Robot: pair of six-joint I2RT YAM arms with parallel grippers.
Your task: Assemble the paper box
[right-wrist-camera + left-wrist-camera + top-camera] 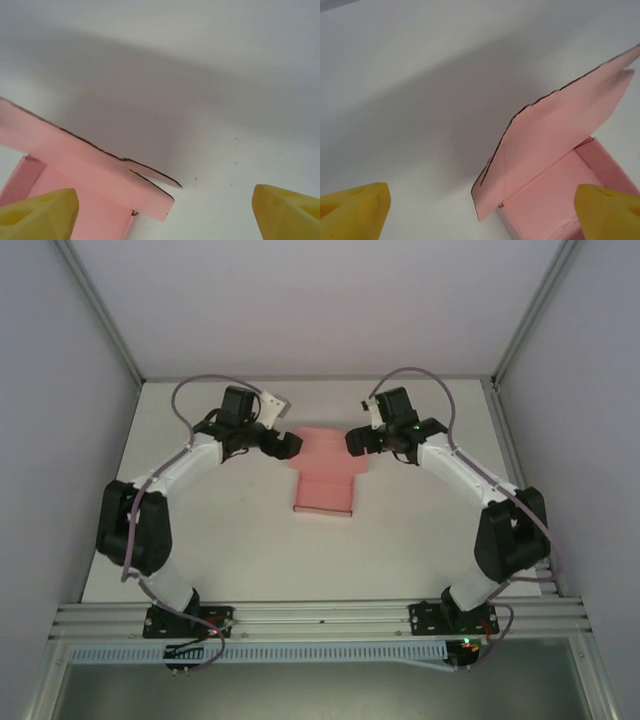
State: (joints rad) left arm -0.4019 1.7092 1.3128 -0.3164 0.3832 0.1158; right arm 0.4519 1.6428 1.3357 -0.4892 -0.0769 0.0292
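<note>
The pink paper box (325,478) lies partly folded in the middle of the white table, a raised flap at its far end and an open tray with raised walls toward the arms. My left gripper (288,445) hangs at the box's far left corner and my right gripper (357,440) at its far right corner. In the left wrist view the yellow fingers (355,210) stand wide apart, open, with the raised pink flap (555,135) between and beyond them. The right wrist view shows yellow fingers (287,212) spread open, the flap's end tab (150,192) reaching in from the left. Neither gripper holds anything.
The white table (220,530) is walled by grey panels on the left, right and back. An aluminium rail (320,618) carrying both arm bases runs along the near edge. Purple cables loop above each wrist.
</note>
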